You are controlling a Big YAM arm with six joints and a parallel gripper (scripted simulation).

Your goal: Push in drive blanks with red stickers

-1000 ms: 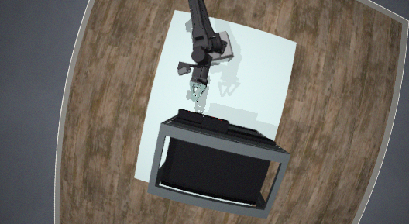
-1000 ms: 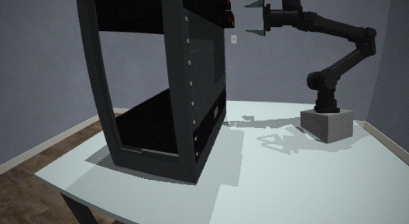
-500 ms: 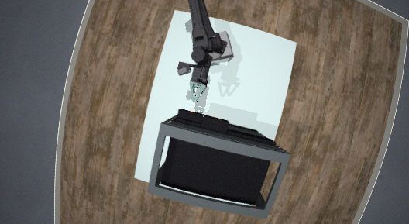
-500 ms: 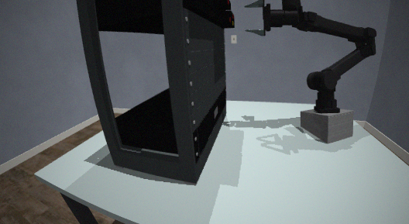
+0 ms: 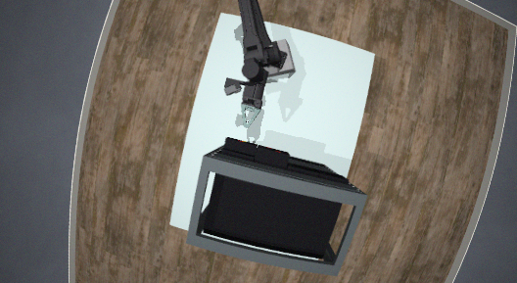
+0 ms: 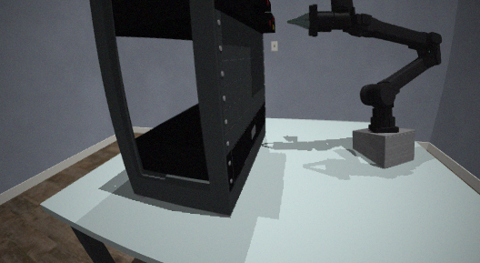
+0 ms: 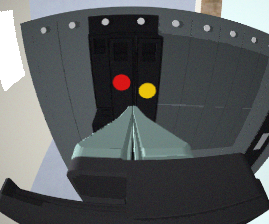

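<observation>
The rack (image 6: pixel 206 106) stands upright on the pale table (image 6: pixel 345 210), near the table's front edge, with its face turned toward the arm's grey pedestal (image 6: pixel 400 148). The drive blanks sit in the upper part of the rack's face and stick out a little past the frame. One carries a red sticker (image 7: pixel 121 82) and the one just beside it a yellow sticker (image 7: pixel 146 90).

The tool (image 6: pixel 295 22) is closed to a narrow point and holds nothing — its two fingers meet in one wedge. It is level with the blanks, in front of the rack's face, not touching it. An open gap is visible between the tip and the blanks in the exterior view.

Between the rack and the pedestal there is a wide strip of table surface — only shadows lie on it.
</observation>
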